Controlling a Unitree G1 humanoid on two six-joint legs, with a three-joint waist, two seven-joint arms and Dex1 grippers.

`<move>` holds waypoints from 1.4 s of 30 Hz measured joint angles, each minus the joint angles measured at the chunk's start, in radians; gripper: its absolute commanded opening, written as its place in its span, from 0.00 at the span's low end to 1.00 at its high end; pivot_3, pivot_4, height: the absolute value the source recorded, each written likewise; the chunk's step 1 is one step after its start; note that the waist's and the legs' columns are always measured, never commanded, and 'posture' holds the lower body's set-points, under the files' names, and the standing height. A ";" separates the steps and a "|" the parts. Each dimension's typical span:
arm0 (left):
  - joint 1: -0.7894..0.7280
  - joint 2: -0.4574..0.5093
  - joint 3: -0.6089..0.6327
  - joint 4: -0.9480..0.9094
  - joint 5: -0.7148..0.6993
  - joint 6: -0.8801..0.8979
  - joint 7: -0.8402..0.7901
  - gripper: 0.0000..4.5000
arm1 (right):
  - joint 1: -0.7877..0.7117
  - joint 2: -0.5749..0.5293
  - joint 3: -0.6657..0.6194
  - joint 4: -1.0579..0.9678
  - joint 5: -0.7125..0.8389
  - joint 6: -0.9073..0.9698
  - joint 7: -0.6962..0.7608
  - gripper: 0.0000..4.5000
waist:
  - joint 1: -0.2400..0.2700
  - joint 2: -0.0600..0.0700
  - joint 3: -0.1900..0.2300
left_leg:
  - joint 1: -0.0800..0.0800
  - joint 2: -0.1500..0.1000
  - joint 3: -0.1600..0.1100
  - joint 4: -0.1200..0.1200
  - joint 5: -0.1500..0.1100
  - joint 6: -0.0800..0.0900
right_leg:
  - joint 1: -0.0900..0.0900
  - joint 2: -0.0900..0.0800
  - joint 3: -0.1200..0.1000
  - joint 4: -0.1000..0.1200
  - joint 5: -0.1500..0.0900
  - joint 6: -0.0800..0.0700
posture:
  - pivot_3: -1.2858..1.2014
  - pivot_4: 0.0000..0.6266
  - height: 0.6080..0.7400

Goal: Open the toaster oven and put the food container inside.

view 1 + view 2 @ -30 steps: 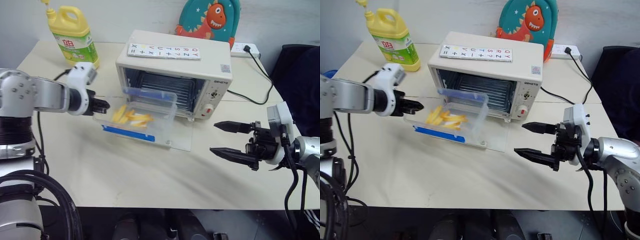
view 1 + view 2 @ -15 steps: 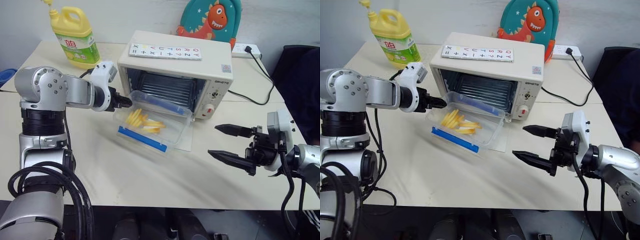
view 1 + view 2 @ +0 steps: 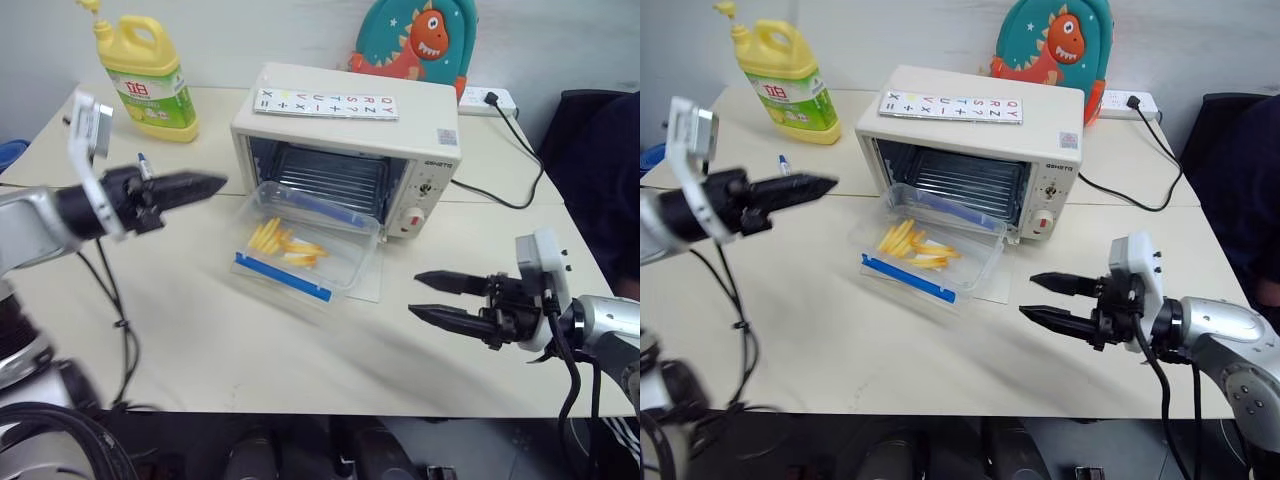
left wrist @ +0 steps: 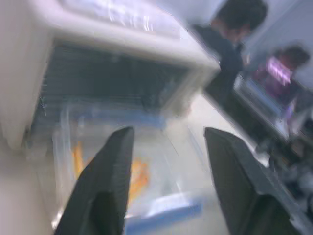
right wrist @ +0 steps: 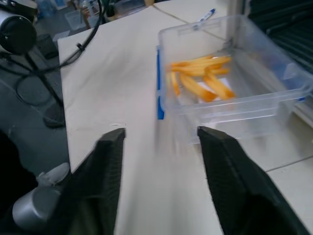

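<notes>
The cream-white toaster oven [image 3: 350, 130] stands at the back middle of the table with its glass door [image 3: 372, 283] dropped flat. The clear food container [image 3: 305, 240], with a blue clip and orange strips inside, rests on that door, its far end at the oven's mouth. My left gripper [image 3: 215, 187] hovers to the left of the container, apart from it and pointing toward it; the left wrist view shows the gripper [image 4: 168, 132] open and holding nothing. My right gripper [image 3: 413, 293] hangs low at the right, pointing left toward the door's edge, open and empty, with the container [image 5: 230, 83] ahead of it.
A yellow detergent bottle [image 3: 150, 75] stands at the back left, with a blue pen [image 3: 141, 160] lying near it. A letter card [image 3: 330, 103] lies on the oven's top. Behind are a teal dinosaur bag [image 3: 425, 35] and a power strip [image 3: 490, 97] with a black cable. A person [image 4: 234, 24] is beyond the table.
My left gripper let go of the food container, leaving it flat on the door, and pulled back to the left. My right gripper's fingers came closer together and sank a little.
</notes>
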 measured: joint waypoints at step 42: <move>-0.319 -0.572 -0.465 0.539 0.722 -0.814 0.085 0.00 | -0.592 0.586 0.335 0.858 -0.688 -0.444 -0.421 0.01 | 0.005 0.000 0.000 | -0.010 -0.001 0.006 0.006 0.001 0.005 | -0.015 0.000 0.003 0.013 0.001 0.001 | 0.52 0.24 1.00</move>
